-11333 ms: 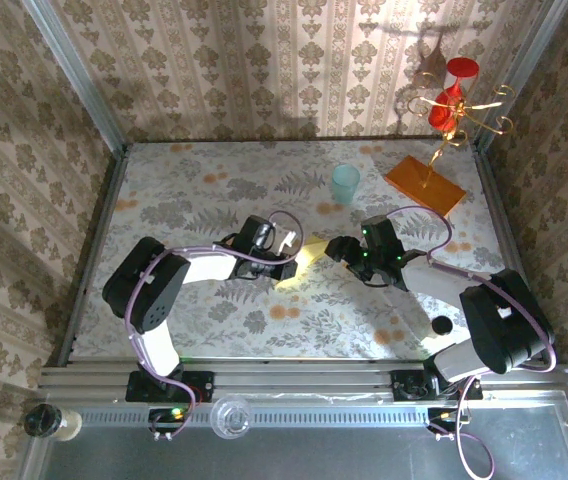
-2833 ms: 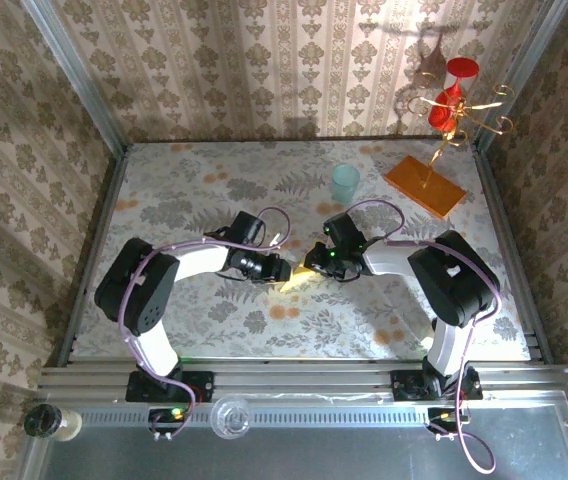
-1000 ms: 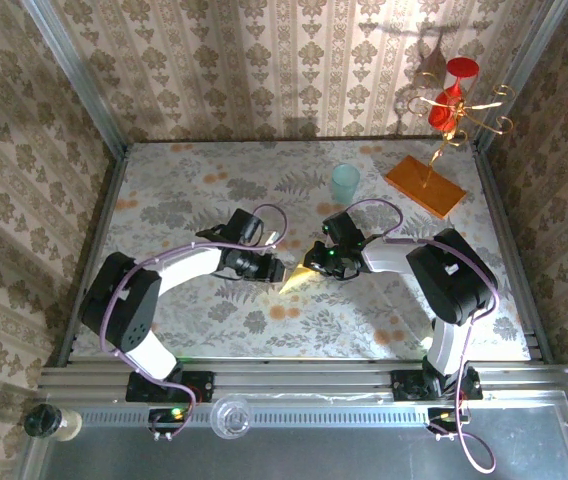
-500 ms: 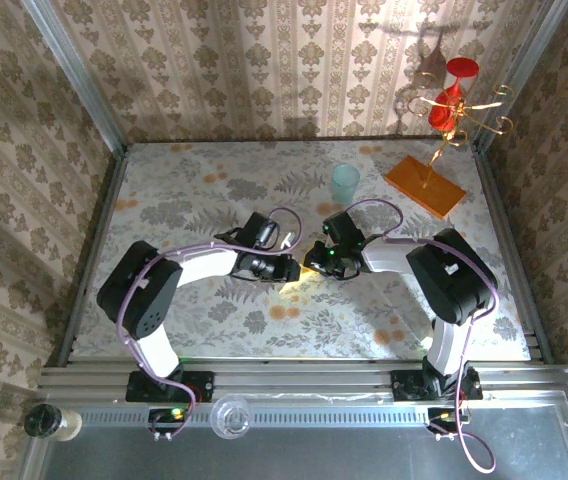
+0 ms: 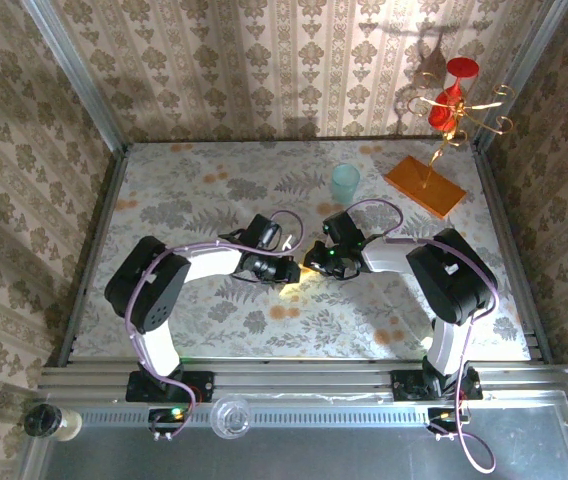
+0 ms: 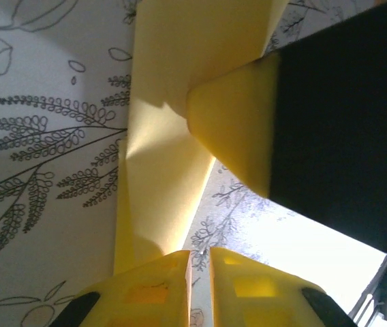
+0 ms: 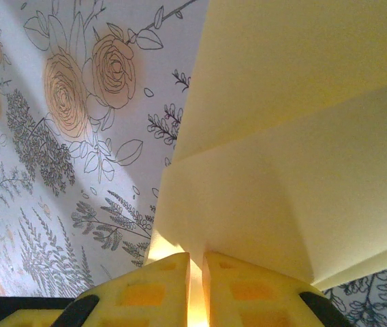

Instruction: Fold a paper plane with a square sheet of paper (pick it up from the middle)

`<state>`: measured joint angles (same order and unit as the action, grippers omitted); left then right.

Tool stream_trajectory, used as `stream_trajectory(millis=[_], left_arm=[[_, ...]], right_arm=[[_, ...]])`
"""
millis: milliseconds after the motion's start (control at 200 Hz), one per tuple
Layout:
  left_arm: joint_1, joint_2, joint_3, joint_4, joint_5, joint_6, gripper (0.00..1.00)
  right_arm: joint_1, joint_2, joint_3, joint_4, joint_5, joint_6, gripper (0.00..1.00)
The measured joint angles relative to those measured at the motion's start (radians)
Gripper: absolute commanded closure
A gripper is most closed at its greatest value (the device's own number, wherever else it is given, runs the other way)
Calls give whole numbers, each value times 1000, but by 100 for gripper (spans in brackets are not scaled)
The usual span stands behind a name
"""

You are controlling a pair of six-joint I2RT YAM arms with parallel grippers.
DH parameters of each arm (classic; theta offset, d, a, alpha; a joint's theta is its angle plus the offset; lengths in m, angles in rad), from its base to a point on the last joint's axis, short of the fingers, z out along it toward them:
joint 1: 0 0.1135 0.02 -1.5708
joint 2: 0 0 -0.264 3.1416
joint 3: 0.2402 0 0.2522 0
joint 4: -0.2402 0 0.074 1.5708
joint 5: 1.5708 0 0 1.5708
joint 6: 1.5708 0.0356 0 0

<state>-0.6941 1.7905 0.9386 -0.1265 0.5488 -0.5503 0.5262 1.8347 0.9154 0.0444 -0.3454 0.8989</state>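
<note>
The square sheet of paper [image 5: 295,286], yellow and partly folded, sits mid-table between both grippers. My right gripper [image 5: 314,262] is shut on it: in the right wrist view the folded layers [image 7: 282,170] run down into the thin slit between the fingers [image 7: 195,262]. My left gripper [image 5: 289,270] faces it from the left. In the left wrist view the paper [image 6: 159,157] hangs from the right gripper's finger [image 6: 238,129] down behind my left finger. The left gripper [image 6: 200,257] is shut to a narrow slit, through which tablecloth shows.
A pale teal cup [image 5: 344,183] stands behind the grippers. At the back right lies an orange slab [image 5: 416,187] with a gold stand carrying red pieces [image 5: 449,100]. The floral tablecloth [image 5: 184,190] ends at papered walls on three sides.
My left gripper stayed beside the paper, and its jaws closed to a slit. The right gripper moved left and down and shut on the paper.
</note>
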Motion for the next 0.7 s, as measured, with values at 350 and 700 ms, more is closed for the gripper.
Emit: stream_trajectory(millis=[350, 700], left_arm=[[1, 10, 0, -3, -12, 1, 85], [8, 19, 0, -13, -19, 12, 88]], right_arm=[[0, 0, 0, 0, 0, 3, 84], [-1, 1, 0, -3, 0, 3, 84]])
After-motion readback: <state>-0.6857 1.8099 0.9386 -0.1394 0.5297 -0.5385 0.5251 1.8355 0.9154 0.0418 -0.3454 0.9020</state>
